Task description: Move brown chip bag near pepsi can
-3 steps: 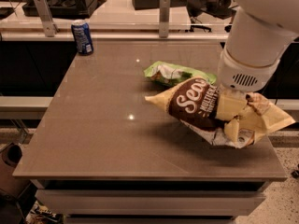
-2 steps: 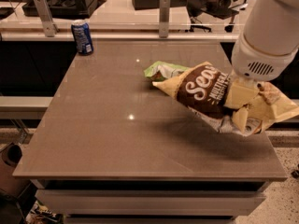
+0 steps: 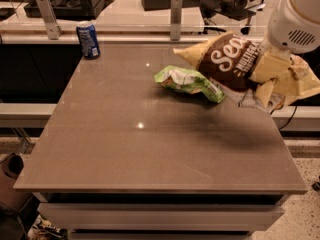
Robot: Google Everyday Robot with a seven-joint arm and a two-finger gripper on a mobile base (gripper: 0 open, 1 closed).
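The brown chip bag (image 3: 231, 60) hangs in the air above the table's right side, tilted, with its white script lettering facing me. My gripper (image 3: 267, 69) is at the right edge, under the white arm housing (image 3: 296, 19), and is shut on the bag's cream-yellow right end. The pepsi can (image 3: 88, 40) stands upright at the table's far left corner, well apart from the bag.
A green chip bag (image 3: 189, 82) lies on the grey table (image 3: 150, 149) just below and left of the lifted bag. A low rail with two metal posts (image 3: 175, 18) runs along the table's far edge. Desks with dark equipment stand beyond.
The arm has lifted the brown chip bag off the table and carried it up and toward the far right. The green bag, once partly covered, now lies mostly in view.
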